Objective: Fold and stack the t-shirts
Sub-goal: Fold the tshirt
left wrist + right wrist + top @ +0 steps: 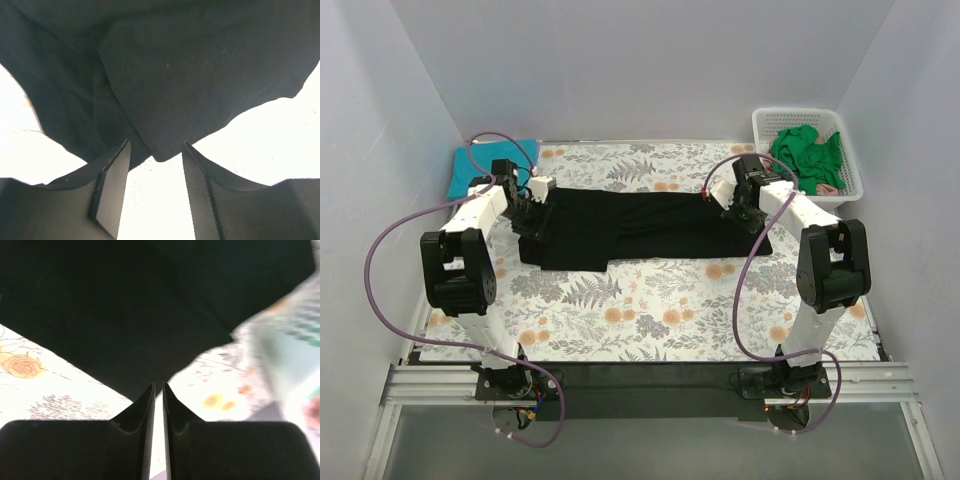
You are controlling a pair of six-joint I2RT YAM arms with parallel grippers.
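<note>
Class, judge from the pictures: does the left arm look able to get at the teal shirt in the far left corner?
Probably yes. The left gripper is open over the black shirt, and the teal shirt lies uncovered close beside it; only the arm's own purple cable loops over it.

The top camera looks down from above and behind, at 6 o'clock, far enough back to frame the whole table [650, 300]. Each wrist camera looks along its own fingers [112, 192], very close over the black shirt [640, 225]. All three views share the shirt, the left wrist at its 9 o'clock end and the right wrist at its 3 o'clock end.
</note>
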